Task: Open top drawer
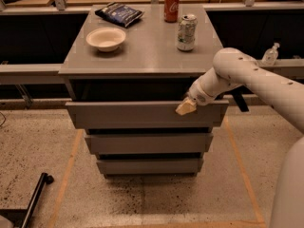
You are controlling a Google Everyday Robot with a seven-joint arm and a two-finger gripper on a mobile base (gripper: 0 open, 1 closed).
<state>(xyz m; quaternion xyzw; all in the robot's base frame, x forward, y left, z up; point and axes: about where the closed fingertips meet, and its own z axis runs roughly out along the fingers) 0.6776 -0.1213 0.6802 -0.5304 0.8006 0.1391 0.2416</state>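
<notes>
Speckled flooring with taped lines surrounds a grey cabinet whose tabletop (147, 61) carries a bowl (106, 38), a dark snack bag (118, 13), a red can (171, 6) and a silver can (186, 32). In the camera view, the top drawer (128, 115) sits just under the tabletop, above the middle drawer (147, 143) and the lowest drawer (148, 166). The hand (185, 108) rests at the top drawer's upper edge, toward its right end; whether it is wide or narrow cannot be told. The drawer front seems to stand only slightly forward, with a dark gap above, so most of the pull likely remains.
</notes>
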